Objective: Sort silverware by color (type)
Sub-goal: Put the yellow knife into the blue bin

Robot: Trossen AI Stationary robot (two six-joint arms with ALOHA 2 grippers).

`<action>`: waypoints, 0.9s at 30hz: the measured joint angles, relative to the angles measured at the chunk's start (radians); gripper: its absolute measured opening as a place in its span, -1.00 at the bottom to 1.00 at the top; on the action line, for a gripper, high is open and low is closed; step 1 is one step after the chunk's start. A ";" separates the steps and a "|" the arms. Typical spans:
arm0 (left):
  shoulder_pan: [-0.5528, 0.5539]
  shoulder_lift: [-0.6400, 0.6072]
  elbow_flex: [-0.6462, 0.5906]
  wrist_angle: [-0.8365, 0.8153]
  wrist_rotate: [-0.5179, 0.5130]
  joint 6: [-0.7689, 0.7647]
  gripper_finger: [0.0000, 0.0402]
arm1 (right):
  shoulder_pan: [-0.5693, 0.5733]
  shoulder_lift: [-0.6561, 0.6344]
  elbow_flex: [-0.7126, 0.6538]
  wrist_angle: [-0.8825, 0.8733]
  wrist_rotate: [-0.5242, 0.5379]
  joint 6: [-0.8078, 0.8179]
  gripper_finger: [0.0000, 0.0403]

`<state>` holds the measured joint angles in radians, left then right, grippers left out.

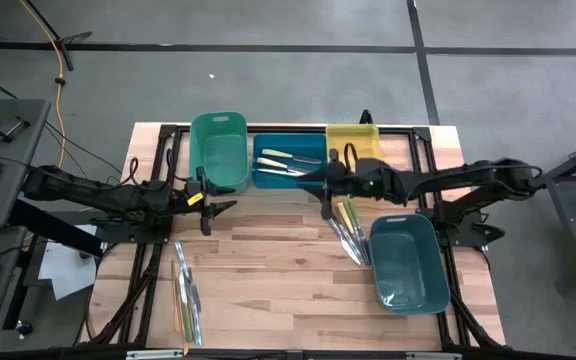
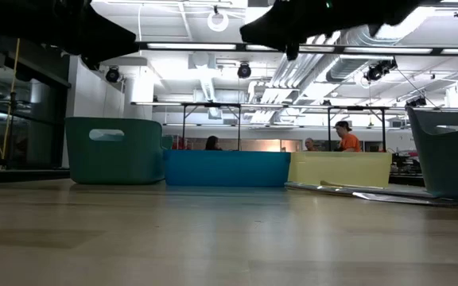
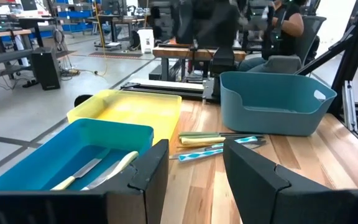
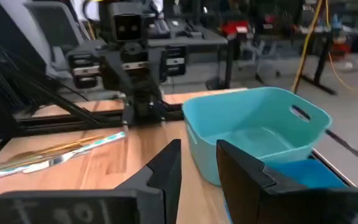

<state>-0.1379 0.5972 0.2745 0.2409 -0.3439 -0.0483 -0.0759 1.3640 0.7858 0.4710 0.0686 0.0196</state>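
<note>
So the right gripper (image 1: 325,192) hangs above the table just in front of the blue bin (image 1: 288,170), its fingers (image 4: 166,168) a little apart with nothing between them, and the left gripper (image 1: 218,207) waits, likewise part-open and empty, in front of the green bin (image 1: 219,150). Outward from there the sorting looks barely begun: a few pale-handled utensils (image 1: 278,160) lie in the blue bin, while a cluster of silverware (image 1: 348,230) lies on the wood beside the teal bin (image 1: 408,262). Another small bunch (image 1: 186,295) lies near the table's front left, and the yellow bin (image 1: 353,142) appears empty.
</note>
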 joint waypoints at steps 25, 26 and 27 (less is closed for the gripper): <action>0.000 0.000 0.000 -0.007 -0.001 0.000 -0.28 | 0.004 0.026 -0.113 0.207 0.033 -0.080 -0.52; 0.000 0.000 0.000 -0.007 -0.001 0.000 -0.28 | 0.004 0.026 -0.113 0.207 0.033 -0.080 -0.52; 0.000 0.000 0.000 -0.008 -0.001 0.000 -0.28 | 0.004 0.026 -0.113 0.207 0.033 -0.080 -0.52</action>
<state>-0.1379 0.5972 0.2745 0.2332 -0.3447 -0.0484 -0.0715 1.3899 0.6731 0.6781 0.1013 -0.0605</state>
